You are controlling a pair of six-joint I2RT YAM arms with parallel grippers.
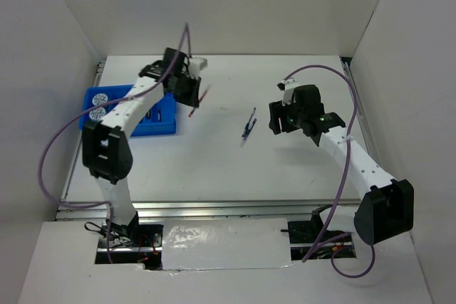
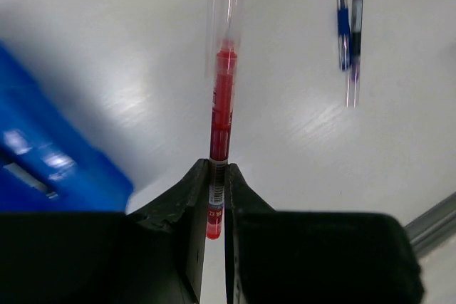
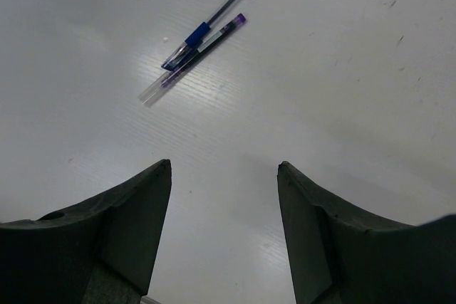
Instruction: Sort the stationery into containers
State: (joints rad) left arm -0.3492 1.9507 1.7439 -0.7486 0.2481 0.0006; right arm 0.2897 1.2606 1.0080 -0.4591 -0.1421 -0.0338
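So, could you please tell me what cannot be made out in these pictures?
Bright blue plastic divided tray: top view, the left arm covers most compartments; left wrist view, blurred and cut by the edge.
Thin red pen: top view, mostly hidden by the left gripper holding it.
Thin blue pen and thin purple pen: too small to separate in the top view.
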